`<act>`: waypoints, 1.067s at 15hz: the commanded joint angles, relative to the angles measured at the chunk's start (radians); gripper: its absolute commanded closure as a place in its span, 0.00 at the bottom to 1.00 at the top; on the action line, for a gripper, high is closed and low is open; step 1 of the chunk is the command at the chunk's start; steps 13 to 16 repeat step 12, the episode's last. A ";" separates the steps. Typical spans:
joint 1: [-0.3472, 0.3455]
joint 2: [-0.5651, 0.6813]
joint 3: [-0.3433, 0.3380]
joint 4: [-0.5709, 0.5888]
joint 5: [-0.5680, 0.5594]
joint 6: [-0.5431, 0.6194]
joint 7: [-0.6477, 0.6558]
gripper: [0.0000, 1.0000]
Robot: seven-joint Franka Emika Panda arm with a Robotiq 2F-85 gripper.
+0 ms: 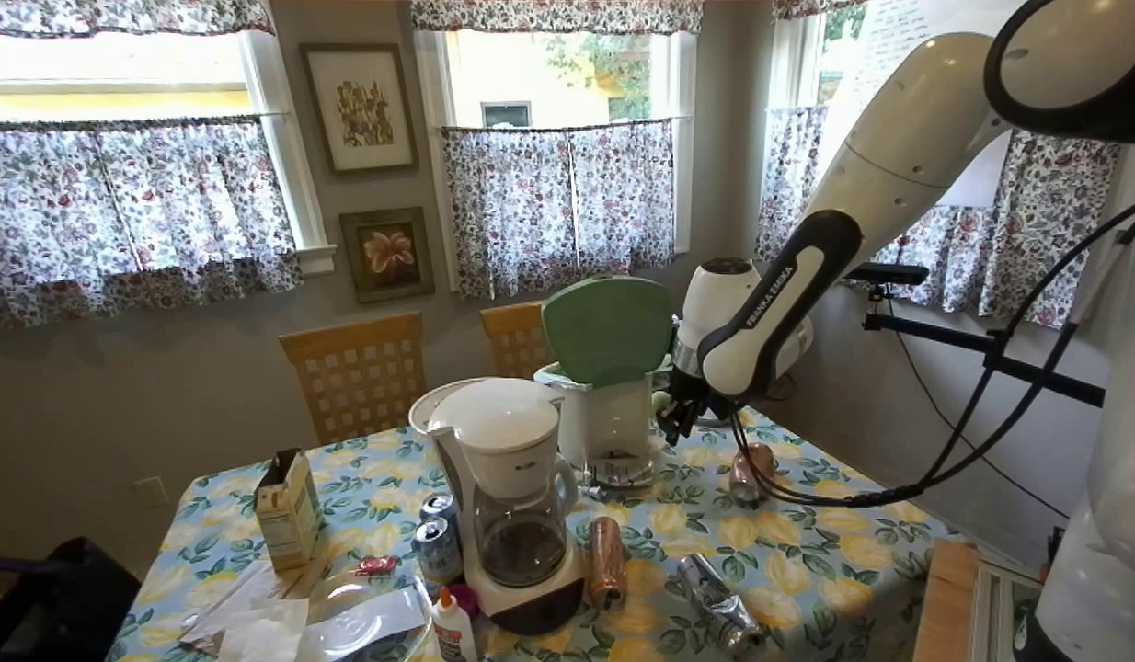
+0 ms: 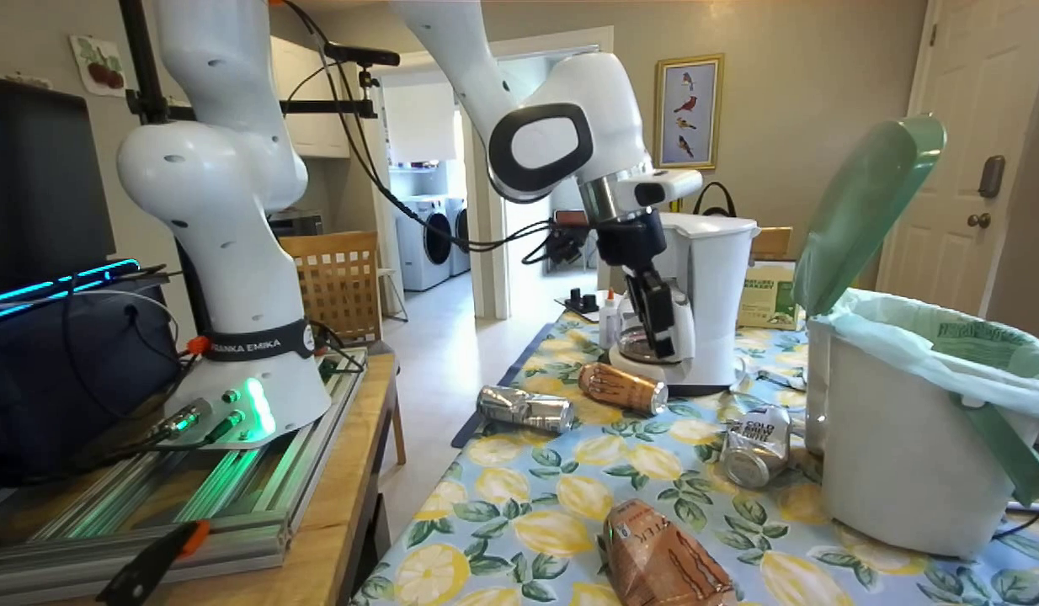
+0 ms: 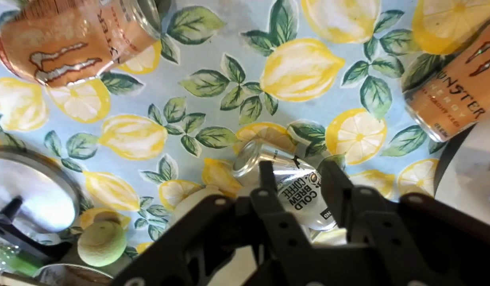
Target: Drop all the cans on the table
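The table (image 1: 848, 542) has a lemon-print cloth. A silver cold brew coffee can (image 3: 296, 190) lies on it, seen between my fingers in the wrist view; it shows beside the white bin in an exterior view (image 2: 757, 446). My gripper (image 3: 299, 169) is open and empty, above the table in both exterior views (image 1: 675, 432) (image 2: 661, 349). An orange can (image 2: 625, 389) lies by the coffee maker. A second orange can (image 2: 667, 555) lies nearer the camera. A crushed silver can (image 2: 526, 407) lies near the table edge. Two dark blue-silver cans (image 1: 437, 550) stand beside the coffee maker.
The white coffee maker (image 1: 498, 432) stands mid-table. A white bin (image 2: 907, 480) with a bag liner and raised green lid (image 2: 873, 210) stands close to the cold brew can. A carton (image 1: 287, 510), papers (image 1: 264, 630) and a glue bottle (image 1: 452, 630) are on the table.
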 commanded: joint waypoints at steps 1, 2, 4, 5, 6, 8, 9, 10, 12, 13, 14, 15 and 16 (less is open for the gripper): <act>0.070 -0.118 -0.054 -0.045 -0.097 -0.150 0.200 0.33; 0.072 -0.139 -0.044 -0.051 -0.117 -0.190 0.248 0.27; 0.074 -0.183 -0.018 -0.069 -0.098 -0.251 0.278 0.12; 0.074 -0.198 -0.008 -0.075 -0.094 -0.270 0.287 0.05; 0.076 -0.220 0.003 -0.091 -0.073 -0.274 0.266 0.01; 0.061 -0.168 0.009 -0.053 -0.081 -0.252 0.254 0.09; 0.059 -0.184 0.017 -0.063 -0.080 -0.254 0.262 0.03; 0.058 -0.196 0.022 -0.071 -0.080 -0.254 0.266 0.00; 0.057 -0.205 0.024 -0.078 -0.079 -0.255 0.267 0.00; 0.057 -0.205 0.024 -0.078 -0.079 -0.255 0.267 0.00; 0.057 -0.205 0.024 -0.078 -0.079 -0.255 0.267 0.00; 0.057 -0.205 0.024 -0.078 -0.079 -0.255 0.267 0.00; 0.057 -0.205 0.024 -0.078 -0.079 -0.255 0.267 0.00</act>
